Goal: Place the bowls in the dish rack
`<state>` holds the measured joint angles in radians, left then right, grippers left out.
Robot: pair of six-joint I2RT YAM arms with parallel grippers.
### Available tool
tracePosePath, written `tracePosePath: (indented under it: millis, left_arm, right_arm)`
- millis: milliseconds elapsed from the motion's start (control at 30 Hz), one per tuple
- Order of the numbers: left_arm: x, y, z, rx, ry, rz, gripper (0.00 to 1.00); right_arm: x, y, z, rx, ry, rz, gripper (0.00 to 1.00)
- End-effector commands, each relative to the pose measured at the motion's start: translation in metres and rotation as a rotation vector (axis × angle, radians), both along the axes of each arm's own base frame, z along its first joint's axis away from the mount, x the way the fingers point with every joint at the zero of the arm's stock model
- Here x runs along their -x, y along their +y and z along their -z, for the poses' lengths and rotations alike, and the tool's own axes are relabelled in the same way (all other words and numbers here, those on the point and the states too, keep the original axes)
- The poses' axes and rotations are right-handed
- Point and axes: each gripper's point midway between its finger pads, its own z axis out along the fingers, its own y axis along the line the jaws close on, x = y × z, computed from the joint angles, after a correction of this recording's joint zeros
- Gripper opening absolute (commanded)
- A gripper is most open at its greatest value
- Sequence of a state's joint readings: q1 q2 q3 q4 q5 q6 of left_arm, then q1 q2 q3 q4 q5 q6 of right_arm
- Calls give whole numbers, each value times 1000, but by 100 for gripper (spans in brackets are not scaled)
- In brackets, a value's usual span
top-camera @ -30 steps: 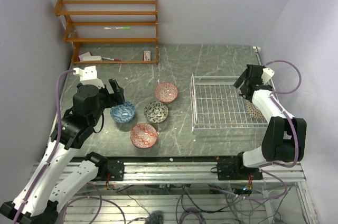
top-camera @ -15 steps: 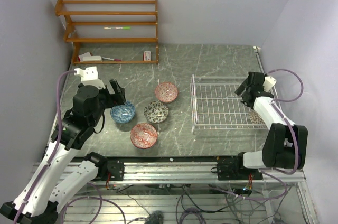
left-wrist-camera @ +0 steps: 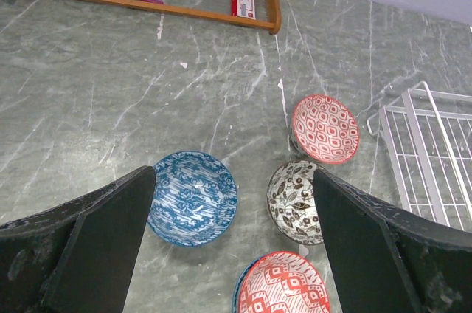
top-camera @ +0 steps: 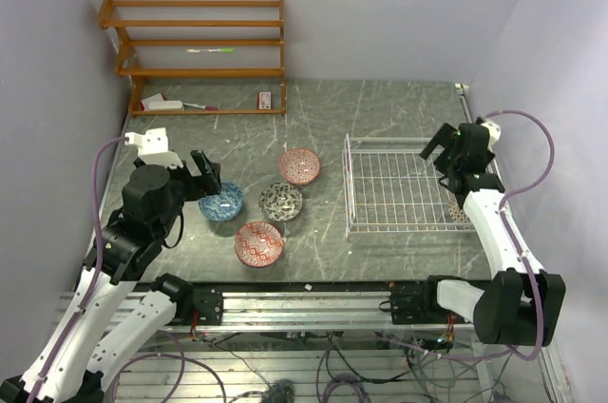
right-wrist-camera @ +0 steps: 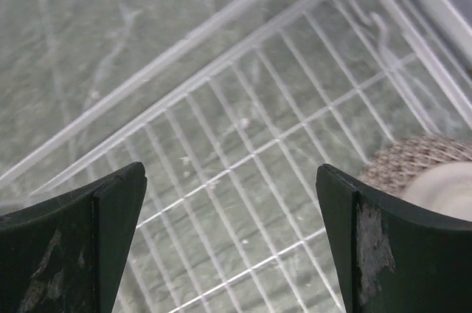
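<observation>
Near red bowl (top-camera: 258,243): closest to me on the desk (top-camera: 380,108), upright, in front of the other loose bowls.
Beige-brown bowl (right-wrist-camera: 424,162): already inside the dish rack (top-camera: 394,196), at its near right corner. My right arm hides part of it from above, so I cannot tell whether it sits flat or leans.
Blue bowl (left-wrist-camera: 193,196): upright on the desk, leftmost of the group, framed between the left fingers (top-camera: 207,175) in the wrist view.
Black-and-white bowl (top-camera: 281,201): upright, just right of the blue bowl, near both red ones.
Left fingers: spread wide and gripping nothing, hanging high above the blue bowl and apart from it.
Far red bowl (top-camera: 299,165): upright on the desk, between the black-and-white bowl and the rack's far left corner.
Dish rack: white wire basket on the right half of the desk, well apart from the blue bowl.
Right fingers (top-camera: 435,149): spread fully and carrying nothing, above the rack's far right part, with bare grid beneath them.
Wooden shelf (top-camera: 195,56): far left against the wall, no part of the job.
Step in hand: I judge one bowl loaded and four to go, with my left arm waiting and my right arm drawing back from the loaded bowl.
Next move: I would take the right fingers to the far red bowl, one inside the rim and one outside, pinch the wall, and lift clear of the neighbouring bowls. The carry to the rack is short.
</observation>
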<state>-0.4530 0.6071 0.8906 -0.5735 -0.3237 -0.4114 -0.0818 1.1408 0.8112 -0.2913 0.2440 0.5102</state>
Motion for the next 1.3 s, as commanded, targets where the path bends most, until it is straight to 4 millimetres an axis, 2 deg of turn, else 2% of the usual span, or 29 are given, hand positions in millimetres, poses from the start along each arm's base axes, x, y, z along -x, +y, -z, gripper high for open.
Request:
tracePosePath:
  millis: [0,167,200,333,467,567,700,833,1067,1267]
  left_arm:
    - [3,10,-7,6,-8,-46,99]
    - [8,21,-20,6,-24,-92,99]
    - [11,24,-25,5,-29,-101,99]
    - [23,40,-49,0,-62,-151,99]
    - [40,60,-70,-8,-101,-212,99]
    - [51,69,-82,8,-142,-232,99]
    - [61,72,-86,28,-180,-224,99]
    - [66,76,-83,25,-172,-231,99]
    - [74,79,-84,24,-176,-224,99]
    - [78,79,-84,29,-184,-215,99]
  right_arm:
    - [-14,51,-40,37,-67,-208,100]
    - [-12,151,-71,71,-116,-466,100]
    - [-9,176,-79,73,-129,-534,99]
    - [8,249,-94,82,-166,-741,94]
    - [27,311,-94,84,-193,-913,88]
    - [27,347,-77,87,-150,-1009,76]
    - [29,388,-57,122,-102,-1095,75]
    - [31,423,-37,142,-38,-1097,75]
    - [36,441,6,145,78,-984,72]
    - [64,463,34,132,127,-998,68]
